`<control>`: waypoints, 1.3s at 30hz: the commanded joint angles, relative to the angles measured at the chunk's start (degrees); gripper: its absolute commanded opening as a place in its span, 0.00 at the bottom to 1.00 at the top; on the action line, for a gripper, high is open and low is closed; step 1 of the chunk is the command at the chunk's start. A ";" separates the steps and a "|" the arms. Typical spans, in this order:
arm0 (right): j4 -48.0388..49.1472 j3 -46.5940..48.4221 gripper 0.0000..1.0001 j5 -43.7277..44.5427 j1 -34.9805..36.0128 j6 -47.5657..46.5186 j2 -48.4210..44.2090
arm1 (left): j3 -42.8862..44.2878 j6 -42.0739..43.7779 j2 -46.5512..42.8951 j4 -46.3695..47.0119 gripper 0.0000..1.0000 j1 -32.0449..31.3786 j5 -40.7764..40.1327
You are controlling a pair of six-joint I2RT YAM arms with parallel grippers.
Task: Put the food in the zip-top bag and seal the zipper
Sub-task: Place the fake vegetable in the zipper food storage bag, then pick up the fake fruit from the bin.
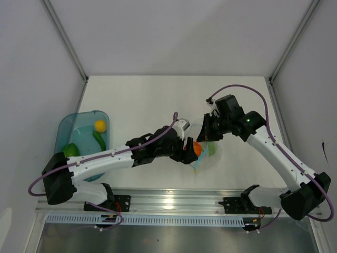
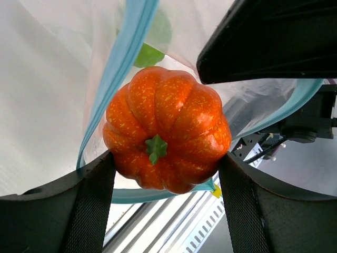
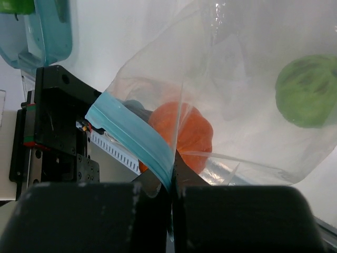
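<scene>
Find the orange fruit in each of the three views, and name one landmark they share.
Top external: the orange fruit, mid-table between the arms' tips.
Left wrist: picture centre.
Right wrist: lower centre, behind the zip-top bag's clear wall.
Shared landmark: the green fruit in the bag, near it in every view.

The white tabletop (image 1: pixel 158 100) is plain and matte. At its left edge a teal translucent tray (image 1: pixel 63 129) sits flat on the surface. Right of centre, toward the front, is the clear zip-top bag (image 1: pixel 210 150) — whether it touches down cannot be told. A metal rail (image 1: pixel 174 200) runs along the near edge.
</scene>
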 commanded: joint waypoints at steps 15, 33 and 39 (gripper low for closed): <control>-0.06 1.82 0.00 -0.84 0.27 0.91 -1.74 | -2.09 3.58 -9.53 1.02 0.99 -0.31 -6.18; 1.25 -0.37 0.00 0.83 0.19 -0.06 -1.74 | 3.26 4.10 -22.82 -27.44 0.99 33.59 -18.15; 2.22 -0.64 0.00 -0.05 0.36 -0.06 -1.13 | 7.22 2.18 -15.09 -31.31 1.00 52.82 -14.82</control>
